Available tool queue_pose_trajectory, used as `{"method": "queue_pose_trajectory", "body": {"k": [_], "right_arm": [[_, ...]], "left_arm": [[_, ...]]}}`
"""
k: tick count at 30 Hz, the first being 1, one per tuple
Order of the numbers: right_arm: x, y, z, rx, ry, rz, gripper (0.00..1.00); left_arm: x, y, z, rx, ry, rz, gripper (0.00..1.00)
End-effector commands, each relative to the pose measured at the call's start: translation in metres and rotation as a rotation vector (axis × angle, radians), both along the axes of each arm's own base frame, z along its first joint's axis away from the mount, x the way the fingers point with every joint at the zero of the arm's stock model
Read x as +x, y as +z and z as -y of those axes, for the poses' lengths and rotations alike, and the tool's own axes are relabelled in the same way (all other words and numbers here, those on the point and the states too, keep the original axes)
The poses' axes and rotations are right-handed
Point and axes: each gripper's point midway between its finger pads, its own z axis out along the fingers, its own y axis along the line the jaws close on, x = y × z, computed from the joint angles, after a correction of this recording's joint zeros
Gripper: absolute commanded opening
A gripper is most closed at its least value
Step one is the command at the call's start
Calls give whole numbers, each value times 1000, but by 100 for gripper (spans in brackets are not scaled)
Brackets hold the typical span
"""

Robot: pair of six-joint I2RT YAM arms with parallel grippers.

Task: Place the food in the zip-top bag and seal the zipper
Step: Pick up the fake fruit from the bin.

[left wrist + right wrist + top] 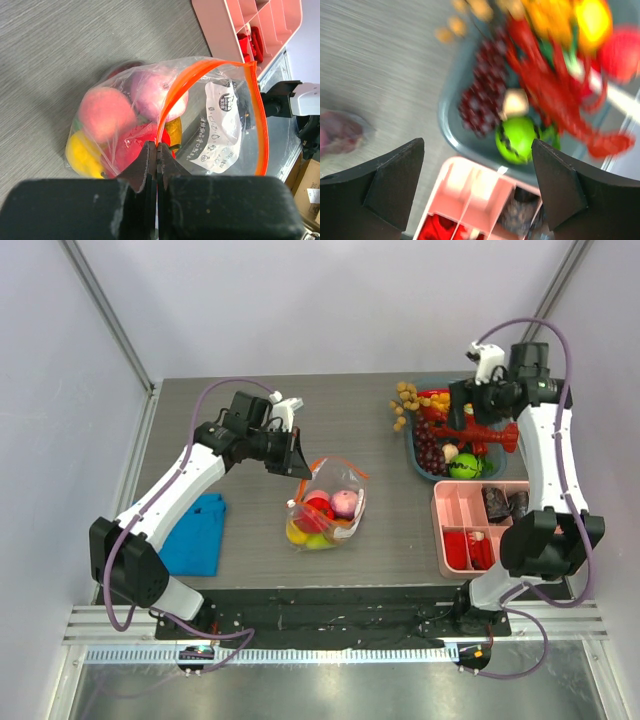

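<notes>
Zip-top bag (220,125) sat w/ its base on the counter (250,420), just beyond the left end effector's (157,150) tips, mouth gaping. Inside: food (107,112), i.e. pink, red, yellow & green pcs, piled at the bottom. The zipper (261,125) made an open orange loop, unsealed. Left end effector was clenched on one end of that zipper strip, tips pressed together w/ the orange edge pinched between; arm reached fwd & inward, wrist angled down at the bag. Right end effector (477,145) was released, fingers wide apart, nothing between them, hovering above a grey-blue tray (447,135) holding purple grapes (480,95), a green ball (516,139), a red lobster (555,95) & other blurred pcs. On the base side of it, touching the tray, a pink divided box (455,505) w/ red & dark items in its compartments. Right arm stood tall, elbow high, wrist turned down. Blue cloth (195,535) lay right beside the left arm.
</notes>
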Motion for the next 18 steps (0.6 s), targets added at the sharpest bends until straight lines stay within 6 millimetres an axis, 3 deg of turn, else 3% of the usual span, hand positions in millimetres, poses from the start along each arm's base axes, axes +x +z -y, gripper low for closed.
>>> {"method": "queue_pose_trajectory", "body": {"k": [1, 4, 9, 15, 18], "right_arm": [[-11, -40, 41, 61, -163, -146, 93], [-17, -61, 61, 49, -225, -205, 90], [-7, -58, 57, 111, -221, -167, 87], [7, -72, 50, 137, -252, -172, 59], [20, -66, 54, 124, -283, -112, 58]], "left_arm": [[1, 12, 4, -33, -6, 35, 0], [2, 12, 4, -32, -5, 33, 0], [2, 10, 5, -31, -7, 29, 0], [4, 10, 5, -29, -5, 30, 0], [4, 10, 5, -26, -3, 30, 0]]}}
